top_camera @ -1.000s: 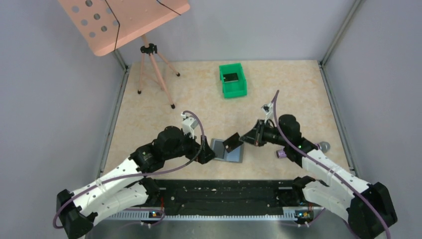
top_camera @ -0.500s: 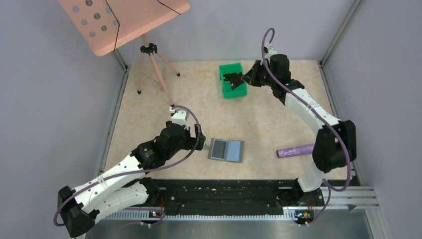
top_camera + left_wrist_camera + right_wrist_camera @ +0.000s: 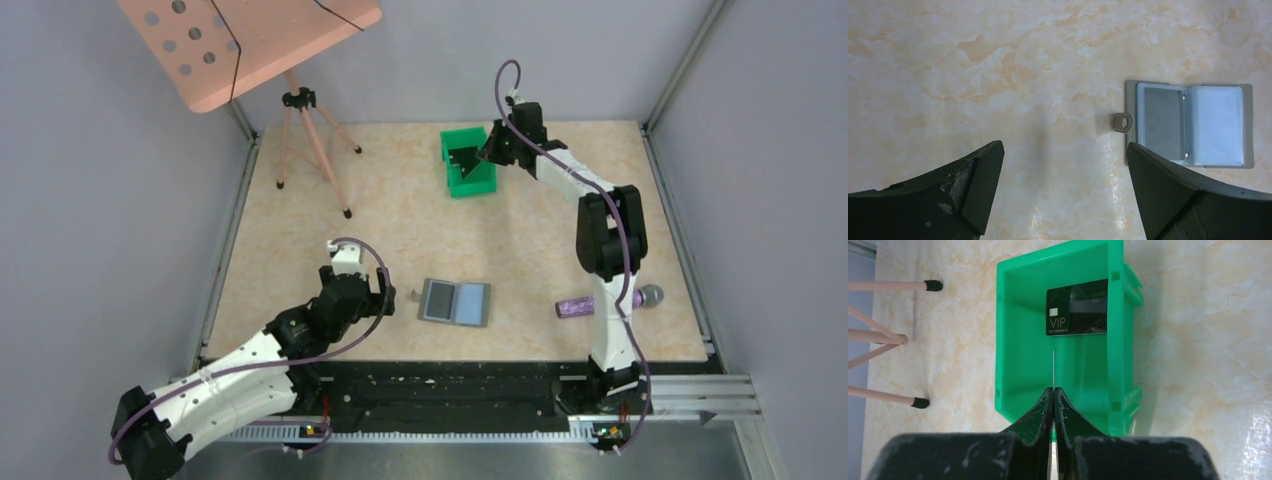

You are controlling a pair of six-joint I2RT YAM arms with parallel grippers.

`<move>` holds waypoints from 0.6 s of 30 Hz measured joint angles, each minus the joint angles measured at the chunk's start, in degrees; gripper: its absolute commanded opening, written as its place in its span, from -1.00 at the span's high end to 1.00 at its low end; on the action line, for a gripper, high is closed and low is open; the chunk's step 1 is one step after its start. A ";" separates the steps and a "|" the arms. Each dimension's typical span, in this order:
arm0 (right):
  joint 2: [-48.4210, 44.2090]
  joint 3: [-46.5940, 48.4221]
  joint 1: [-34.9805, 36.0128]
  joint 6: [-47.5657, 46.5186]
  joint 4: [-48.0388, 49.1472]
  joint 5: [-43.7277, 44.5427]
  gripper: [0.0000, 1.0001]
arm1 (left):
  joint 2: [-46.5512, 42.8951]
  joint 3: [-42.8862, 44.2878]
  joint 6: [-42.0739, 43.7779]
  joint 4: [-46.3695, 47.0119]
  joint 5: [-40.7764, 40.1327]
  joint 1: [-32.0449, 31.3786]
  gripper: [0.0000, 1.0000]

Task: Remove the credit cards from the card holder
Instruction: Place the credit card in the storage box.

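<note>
The small flat grey folding card holder [image 3: 456, 302] lies open at 6 o'clock on the beige marbled table [image 3: 300, 230], its light blue clear sleeves facing up so the cards can be reached. Its left sleeve shows a grey card [image 3: 1163, 122]; the right sleeve looks empty. The left gripper [image 3: 388, 297] hovers at the holder's 9 o'clock, fingers spread fully apart and holding nothing, probably placed to steady the holder. The right gripper [image 3: 1053, 390] reaches to 12 o'clock over the green plastic bin [image 3: 1000, 340], fingers pinched tight on a thin dark plastic card [image 3: 464, 158] seen edge-on, above the black VIP card [image 3: 1077, 307] lying in the bin, apparently ready to drop it.
</note>
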 measured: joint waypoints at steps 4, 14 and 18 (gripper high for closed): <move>2.97 2.45 0.00 1.18 0.00 -0.50 1.00 | -0.13 -1.05 -0.11 0.79 -0.11 0.00 -0.97; 5.22 7.08 0.00 2.25 0.37 -0.39 1.00 | -0.13 -1.05 -0.24 2.51 -0.24 0.00 -0.97; 8.02 10.25 0.00 2.67 0.04 -0.52 1.00 | -0.17 -1.05 -0.24 2.64 -0.26 0.00 -0.98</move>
